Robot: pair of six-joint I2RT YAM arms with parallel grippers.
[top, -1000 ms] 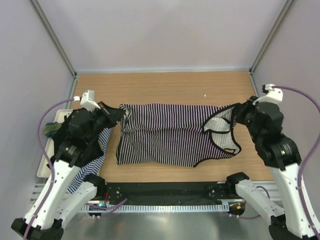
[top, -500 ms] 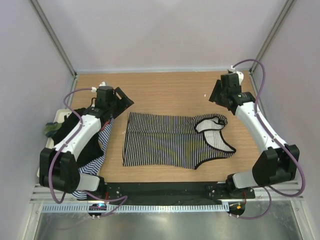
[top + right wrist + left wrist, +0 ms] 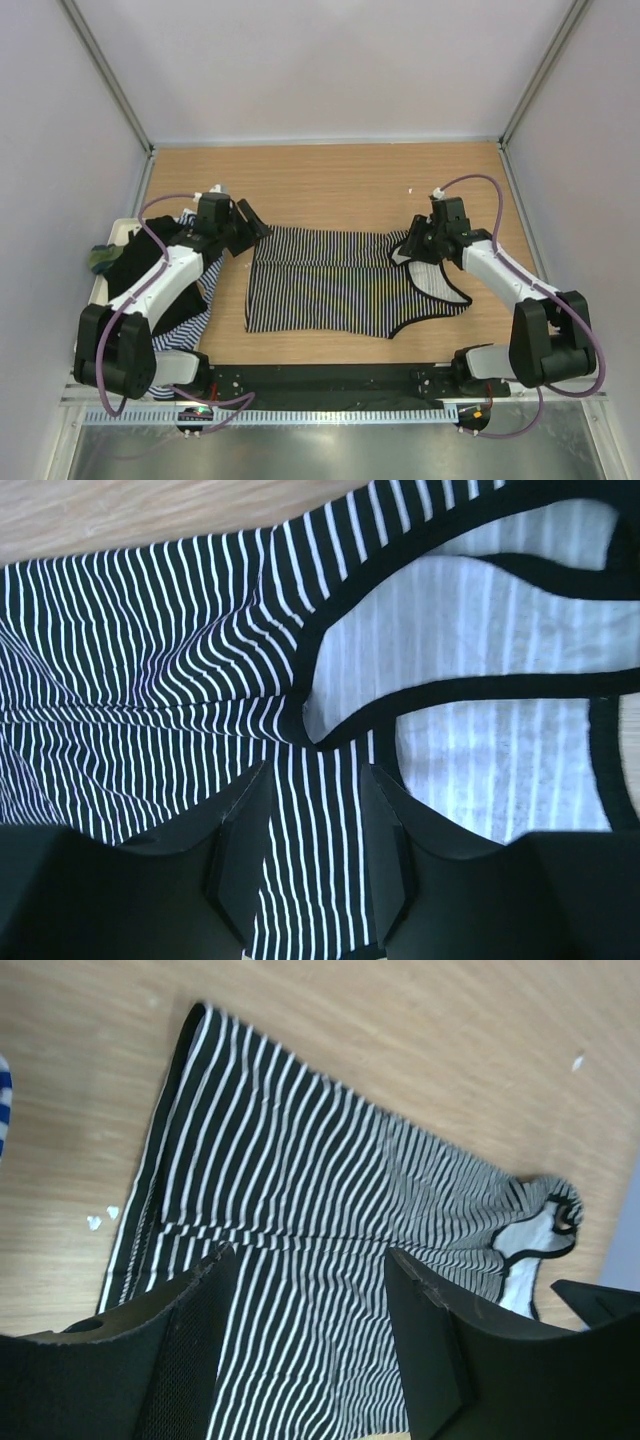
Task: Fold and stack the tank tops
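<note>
Now left gripper [image 3: 257, 222] and right gripper [image 3: 404, 248] are nearer striped top [image 3: 330, 285]

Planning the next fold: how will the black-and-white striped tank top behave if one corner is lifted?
Probably floppy: the striped tank top lies flat with soft creases, so it should drape from a lifted corner. Likely light, since the cloth looks thin. Its straps may dangle and twist.

Right gripper [image 3: 312, 805] hung over the black-and-white striped tank top [image 3: 150, 650], jaws apart, striped cloth visible in the gap. Black-trimmed strap openings at upper right exposed the pale inner face. Wooden table [image 3: 120, 510] showed top left.
</note>
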